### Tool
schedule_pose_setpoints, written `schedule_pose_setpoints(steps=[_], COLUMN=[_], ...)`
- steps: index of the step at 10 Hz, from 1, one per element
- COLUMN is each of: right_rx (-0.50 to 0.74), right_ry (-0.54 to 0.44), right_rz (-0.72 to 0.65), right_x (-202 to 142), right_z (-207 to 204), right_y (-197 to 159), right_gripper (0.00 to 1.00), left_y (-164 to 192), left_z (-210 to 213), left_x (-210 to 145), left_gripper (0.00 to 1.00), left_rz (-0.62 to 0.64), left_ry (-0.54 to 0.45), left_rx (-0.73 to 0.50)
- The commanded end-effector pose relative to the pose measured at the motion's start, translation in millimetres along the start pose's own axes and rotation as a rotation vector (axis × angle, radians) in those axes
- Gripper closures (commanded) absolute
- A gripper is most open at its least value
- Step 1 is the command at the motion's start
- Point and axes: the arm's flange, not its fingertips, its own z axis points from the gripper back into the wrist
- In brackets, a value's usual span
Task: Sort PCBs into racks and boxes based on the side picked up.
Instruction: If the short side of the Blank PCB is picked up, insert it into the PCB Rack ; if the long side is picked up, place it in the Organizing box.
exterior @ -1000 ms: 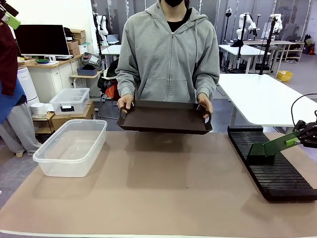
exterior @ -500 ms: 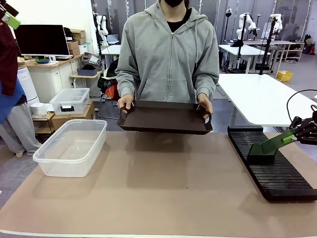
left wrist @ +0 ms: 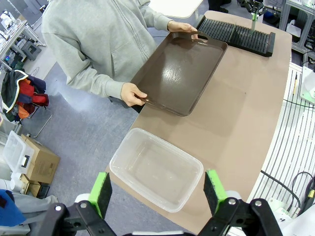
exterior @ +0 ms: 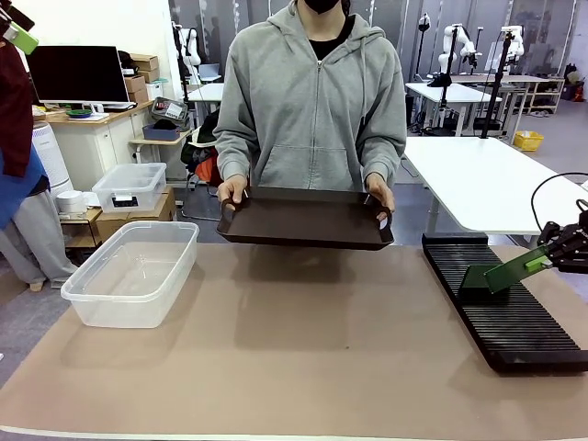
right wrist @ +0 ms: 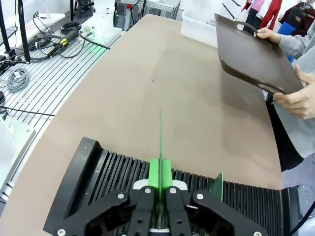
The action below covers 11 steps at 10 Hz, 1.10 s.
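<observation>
**Right arm held a PCB over the rack; left arm idle above the tub**

Landmark: the dark tray, held just off the table at the far edge by the person's two hands, one on each short end.

- Left of the tray: the clear tub sat on the table, nothing visible inside it. In the left wrist view the left gripper hung high above that tub, green pads spread wide, nothing between them.
- Beyond the tub, off the table: a smaller lidded container on a cardboard box (background, not in play).
- Right of the tray: the black slotted rack lay along the table's right side, its far end close to the tray's right corner.
- Right gripper sat over the rack's far half, clamped tight on a PCB. The board sloped down and left from the fingers, lower edge still in the air, clear of the rack's slots.
- Right wrist view: that held PCB showed edge-on as a thin green line between the closed pads, pointing out past the rack's edge, over the bare table.
- A second PCB stood upright in a slot just beside the gripper.
</observation>
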Motion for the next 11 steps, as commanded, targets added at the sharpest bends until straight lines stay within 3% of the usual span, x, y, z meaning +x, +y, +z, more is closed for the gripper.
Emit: schedule_pose_setpoints(steps=[1, 5, 8, 11], right_rx=[-0.009, -0.006, 0.018, 0.033], right_ry=[-0.016, -0.039, -0.025, 0.052], right_rz=[0.008, -0.040, -0.121, -0.203], right_x=[4, 3, -3, -5], right_z=[0, 15, 12, 3], right_y=[-1, -28, -20, -6], right_gripper=[0.98, 0.98, 0.98, 0.98], left_y=[-1, -1, -1, -1], left_z=[-1, -1, -1, -1], left_x=[-1, -1, -1, -1], left_gripper=[0.00, 0.00, 0.00, 0.00], left_rz=[0.000, 0.000, 0.000, 0.000], left_ry=[0.003, 0.003, 0.003, 0.003], left_rx=[0.001, 0.001, 0.001, 0.001])
